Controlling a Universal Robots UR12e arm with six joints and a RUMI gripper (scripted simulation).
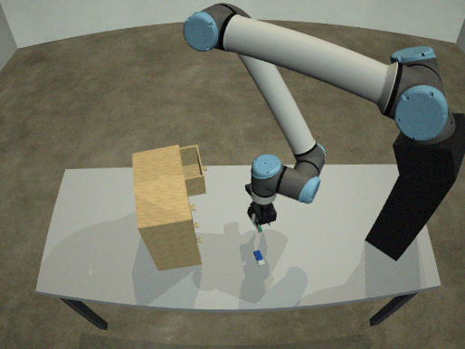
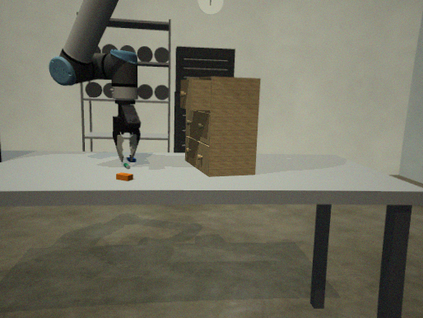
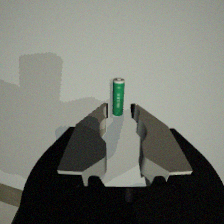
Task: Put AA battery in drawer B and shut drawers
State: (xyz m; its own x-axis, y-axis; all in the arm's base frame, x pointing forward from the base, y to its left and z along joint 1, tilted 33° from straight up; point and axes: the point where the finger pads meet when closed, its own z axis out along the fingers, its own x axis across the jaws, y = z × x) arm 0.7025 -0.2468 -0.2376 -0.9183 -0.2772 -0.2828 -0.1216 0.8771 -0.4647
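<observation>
The green AA battery lies on the white table. My gripper points straight down just above it. The fingers stand a little apart, and the battery's near end lies in the gap between the fingertips, ungripped. The wooden chest stands upright to the left of the gripper in the top view. Its top drawer at the far end is pulled out; the other drawers are shut. I cannot read the drawer labels.
A small blue-and-white block lies close to the battery. An orange block lies on the battery's other side; the arm hides it in the top view. The robot's black base stands at the table's right end.
</observation>
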